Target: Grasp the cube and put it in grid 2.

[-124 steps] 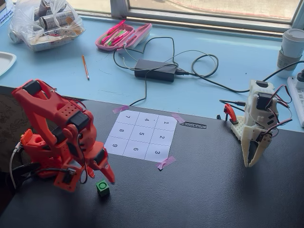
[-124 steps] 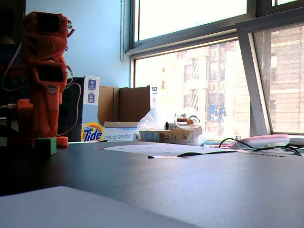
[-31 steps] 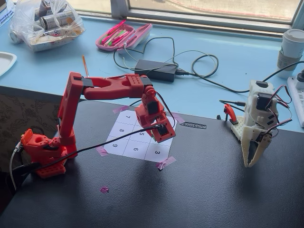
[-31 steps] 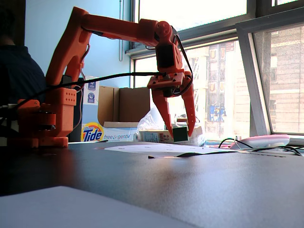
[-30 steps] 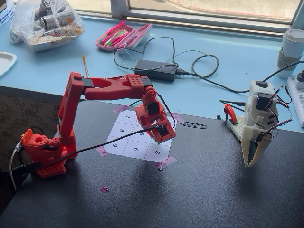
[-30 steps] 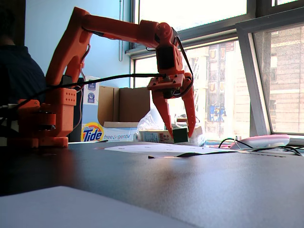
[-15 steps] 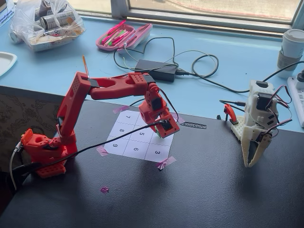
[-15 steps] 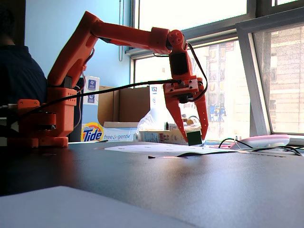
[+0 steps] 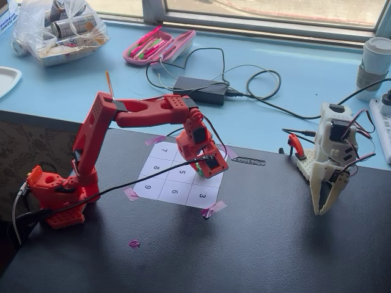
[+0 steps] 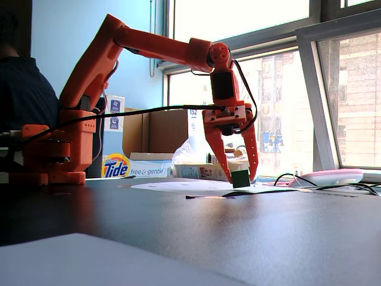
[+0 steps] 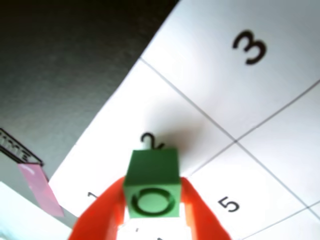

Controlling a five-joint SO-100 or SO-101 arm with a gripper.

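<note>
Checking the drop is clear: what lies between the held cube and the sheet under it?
Nothing: in the low fixed view the cube, shut in the gripper, hangs just above bare paper; the wrist view shows grid 2 beneath.

Claw-held cube (image 11: 152, 182) above grid 2 (image 11: 150, 120).

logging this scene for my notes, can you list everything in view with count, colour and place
cube: one, green, held between the gripper fingers over square 2
number sheet: one, white, nine numbered squares, taped to the black table
square 2: one, white, between squares 1 and 3
tape bits: several, pink, at the sheet's corners and one alone on the table
power brick: one, black, with cables, on the blue ledge
pencil case: one, pink, by the window
pencil: one, orange, on the ledge
plastic bag: one, clear, far left
paper cup: one, white, far right
second arm: one, white, right side
robot arm: one, red
gripper: one, red, shut on the cube
</note>
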